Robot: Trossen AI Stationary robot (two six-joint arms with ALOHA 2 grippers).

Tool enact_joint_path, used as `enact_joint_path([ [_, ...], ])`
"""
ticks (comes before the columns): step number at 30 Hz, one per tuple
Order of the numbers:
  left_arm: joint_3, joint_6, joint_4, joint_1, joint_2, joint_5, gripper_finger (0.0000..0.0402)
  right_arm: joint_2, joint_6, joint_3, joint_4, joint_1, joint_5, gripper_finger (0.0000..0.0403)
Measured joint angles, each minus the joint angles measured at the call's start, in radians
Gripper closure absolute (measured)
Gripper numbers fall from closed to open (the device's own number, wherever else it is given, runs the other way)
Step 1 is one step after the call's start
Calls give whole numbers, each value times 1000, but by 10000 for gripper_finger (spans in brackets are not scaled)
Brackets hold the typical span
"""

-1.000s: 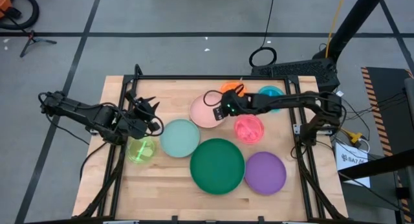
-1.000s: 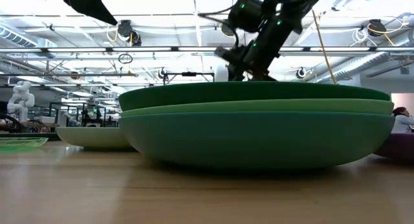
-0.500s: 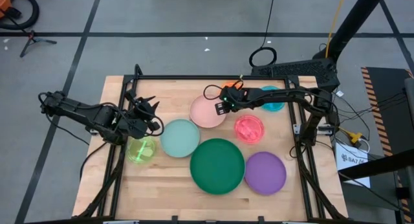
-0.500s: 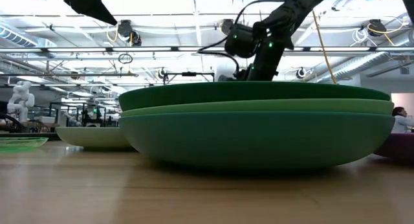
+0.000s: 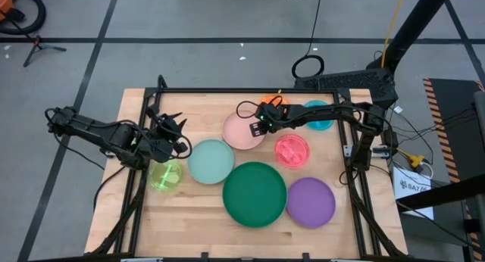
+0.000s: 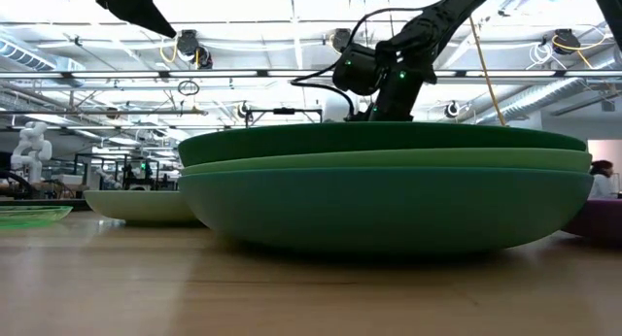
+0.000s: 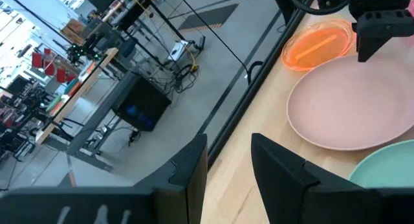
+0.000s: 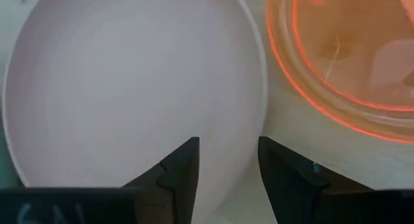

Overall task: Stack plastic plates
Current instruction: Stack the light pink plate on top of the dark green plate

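Note:
Eight plates show in the high view: pale pink [image 5: 241,132], orange [image 5: 270,104], teal [image 5: 318,115], magenta [image 5: 292,151], mint [image 5: 211,161], yellow-green [image 5: 165,176], purple [image 5: 311,202], and a large dark green one [image 5: 255,194]. In the low view the dark green plate [image 6: 384,137] tops a light green and a teal one. My right gripper [image 5: 258,124] is open over the pink plate's right edge. One finger [image 8: 181,164] is above the plate and the other [image 8: 286,169] is beyond its rim [image 8: 257,130]. My left gripper [image 5: 171,129] hovers open at the table's left.
The orange plate [image 8: 343,49] lies close beside the pink plate's rim, toward the far edge. A dark metal frame [image 5: 227,90] runs around the table. Bare wood shows along the near edge [image 5: 189,224]. The left wrist view looks across at the pink plate [image 7: 356,101] and the right arm [image 7: 381,23].
My right gripper has moved mainly down, over the pink plate's right rim, and has sunk lower behind the green stack in the low view. No plate has moved.

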Motion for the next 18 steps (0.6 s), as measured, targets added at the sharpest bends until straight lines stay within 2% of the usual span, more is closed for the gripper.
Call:
enact_joint_path([
  [18,0,22,-1,0,0,0,274,7,42,0,-8,0,32,252],
])
